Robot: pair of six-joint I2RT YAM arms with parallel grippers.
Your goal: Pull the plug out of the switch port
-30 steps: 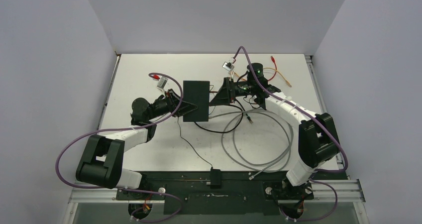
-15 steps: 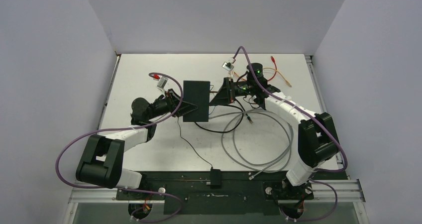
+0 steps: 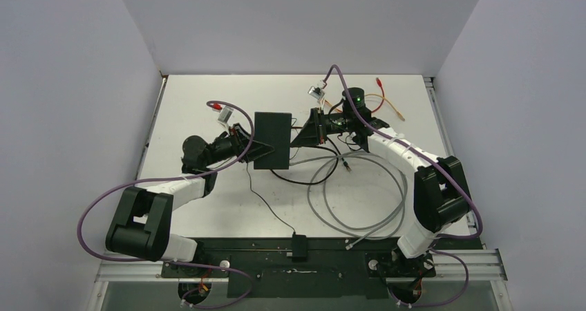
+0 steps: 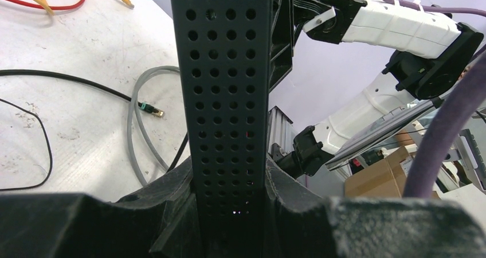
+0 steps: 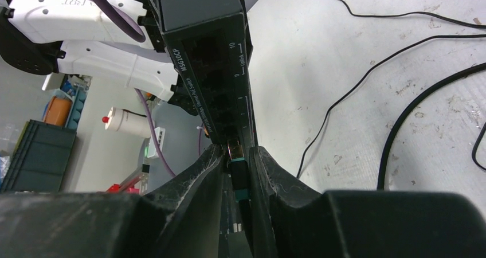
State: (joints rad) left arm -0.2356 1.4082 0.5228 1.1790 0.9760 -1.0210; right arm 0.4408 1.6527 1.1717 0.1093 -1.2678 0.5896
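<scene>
The switch (image 3: 271, 139), a flat matte-black box, is held up above mid-table between both arms. My left gripper (image 3: 250, 147) holds its left edge. In the left wrist view the perforated side of the switch (image 4: 226, 92) stands squeezed in my left gripper (image 4: 229, 195). In the right wrist view the switch's port face (image 5: 209, 69) runs away from me. The plug (image 5: 237, 175), black with teal bands, sits at a port mouth, and my right gripper (image 5: 236, 167) is shut on it. From above, my right gripper (image 3: 298, 137) hides the plug.
A grey cable (image 3: 359, 193) lies coiled right of the switch, with black cables (image 3: 304, 176) across it. A small black block (image 3: 299, 245) with a thin wire sits at the near edge. Orange and red leads (image 3: 383, 100) lie at the back right.
My right gripper's jaws have closed in on the plug. Both arms and the switch keep their places.
</scene>
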